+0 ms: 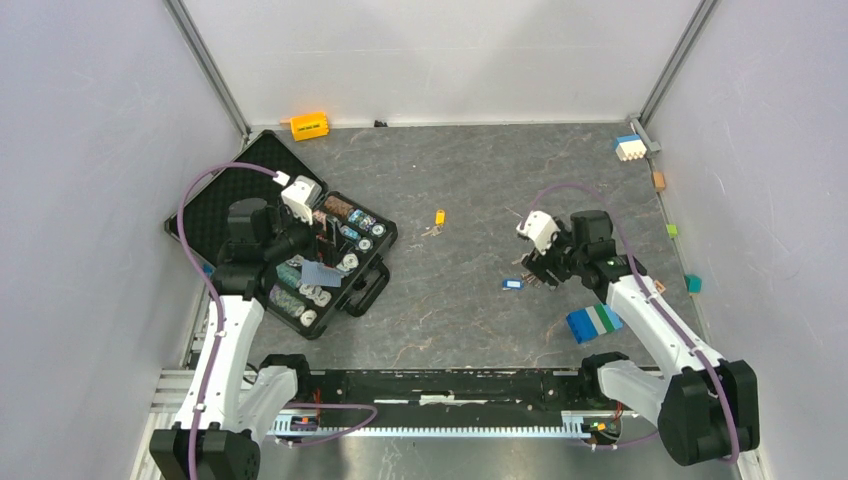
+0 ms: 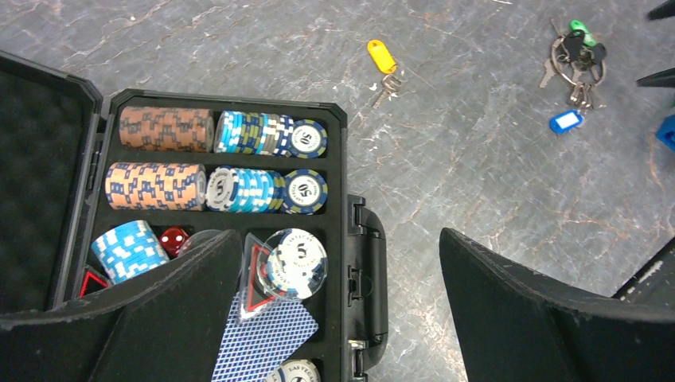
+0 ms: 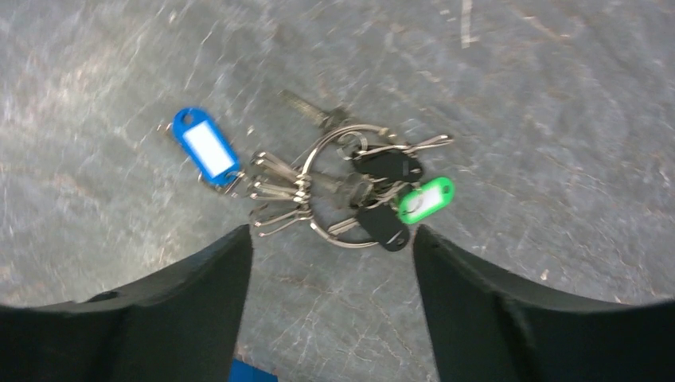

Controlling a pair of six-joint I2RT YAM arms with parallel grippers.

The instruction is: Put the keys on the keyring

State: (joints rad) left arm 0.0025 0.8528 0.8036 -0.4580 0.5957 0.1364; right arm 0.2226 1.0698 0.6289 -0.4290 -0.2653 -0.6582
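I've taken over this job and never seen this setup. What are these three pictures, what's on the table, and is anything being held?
Two robot arms are bolted at the near edge of the table, each ending in two-finger jaws. The overhead picture looks down from behind them: left arm on the left, right arm on the right. The other two come from a camera on each wrist; the dark shapes at the bottom are that arm's own jaws. The left wrist sees an open case of poker chips. The right wrist sees a key ring with keys bunched on it, a blue tag and a green tag. One key with a yellow tag lies apart. Both jaws stand open; nothing is held.
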